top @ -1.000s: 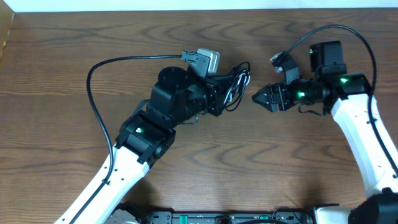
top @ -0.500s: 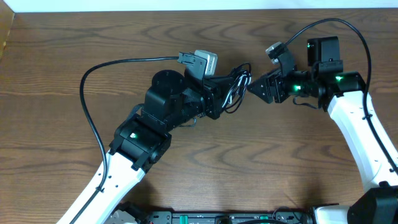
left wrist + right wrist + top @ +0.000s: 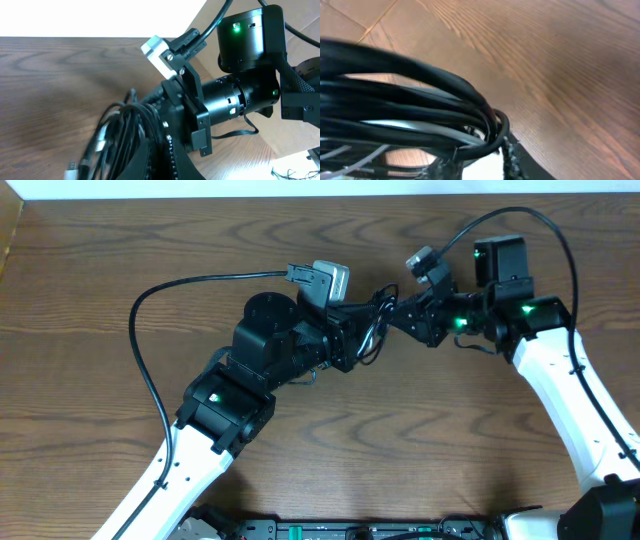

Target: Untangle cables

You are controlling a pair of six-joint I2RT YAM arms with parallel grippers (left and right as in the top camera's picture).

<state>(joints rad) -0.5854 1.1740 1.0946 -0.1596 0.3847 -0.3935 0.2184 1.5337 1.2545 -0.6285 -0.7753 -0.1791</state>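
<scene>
The bundle of cables [image 3: 378,308] sits between the two arms, toward the far side of the table [image 3: 450,450]. The left pincer [image 3: 358,332] is clamped tight on one side of it. The right pincer [image 3: 400,318] is pinched nearly closed around a loop on the other side.

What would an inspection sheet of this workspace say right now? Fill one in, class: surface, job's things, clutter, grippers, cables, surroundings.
Surface: brown wooden table.
Job's things: cables bunched in one small coil, mostly black, between the two grippers.
Clutter: nothing seen.
Grippers: left gripper shut on the cables; right gripper at the coil's right edge, strands close against its fingers, closure unclear.
Cables: left arm's cable and right arm's cable, thick and black, each arc over the table.
Surroundings: white strip beyond the table's far edge.
</scene>
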